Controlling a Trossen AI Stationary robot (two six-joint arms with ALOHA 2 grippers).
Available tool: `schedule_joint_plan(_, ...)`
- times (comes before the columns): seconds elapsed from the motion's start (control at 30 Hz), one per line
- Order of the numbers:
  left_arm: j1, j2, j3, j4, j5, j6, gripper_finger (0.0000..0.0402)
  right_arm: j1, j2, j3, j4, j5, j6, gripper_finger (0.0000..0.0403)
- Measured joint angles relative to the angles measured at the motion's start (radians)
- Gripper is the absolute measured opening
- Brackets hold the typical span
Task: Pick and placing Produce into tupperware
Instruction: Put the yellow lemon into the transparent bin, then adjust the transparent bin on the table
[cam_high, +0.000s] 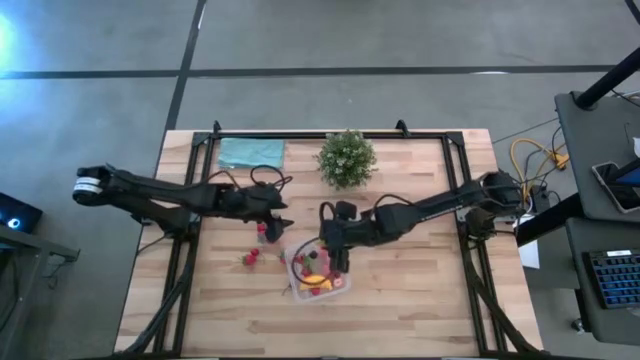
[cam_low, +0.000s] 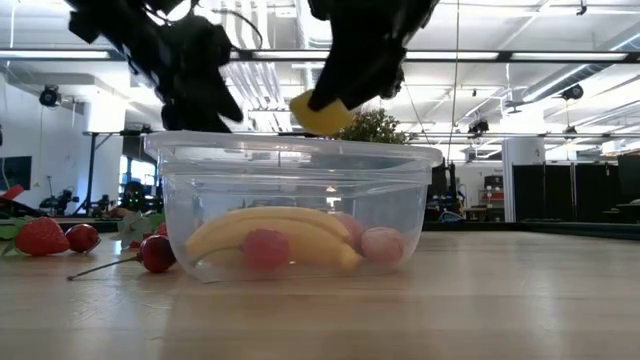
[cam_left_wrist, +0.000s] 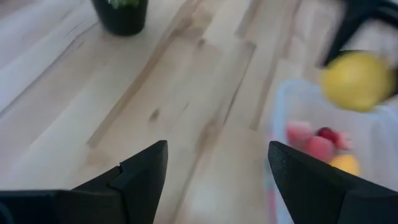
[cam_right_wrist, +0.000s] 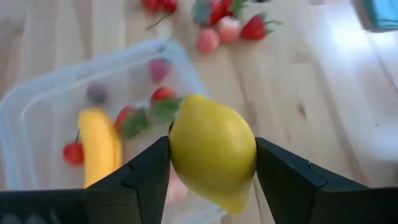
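Lemon sits clamped between right gripper fingers, above tupperware.

The right claw hangs raised, its two dark fingers pressed against either side of a lemon, arm stretched in low from the right. Just to its left, the left claw hovers with fingers spread wide, gripping nothing, arm extended likewise.
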Motion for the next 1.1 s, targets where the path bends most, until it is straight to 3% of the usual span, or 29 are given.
schedule_joint_plan(0.3,-0.049,-0.136,-0.001,-0.165,0.003,0.022,0.0264,0.060,0.111,0.103,0.016,0.004,0.188,0.0208)
schedule_joint_plan(0.57,-0.136,-0.243,-0.067,-0.188,0.004,-0.007,0.0264,0.087,0.260,0.277,-0.197,0.062,0.369,0.0215)
schedule_joint_plan(0.9,-0.218,-0.299,-0.115,-0.215,0.003,-0.054,0.0264,0.091,0.378,0.480,-0.312,0.057,0.442,0.0320)
schedule_joint_plan(1.1,-0.252,-0.326,-0.137,-0.271,0.006,-0.059,0.0264,0.092,0.391,0.579,-0.476,0.058,0.529,0.0346)
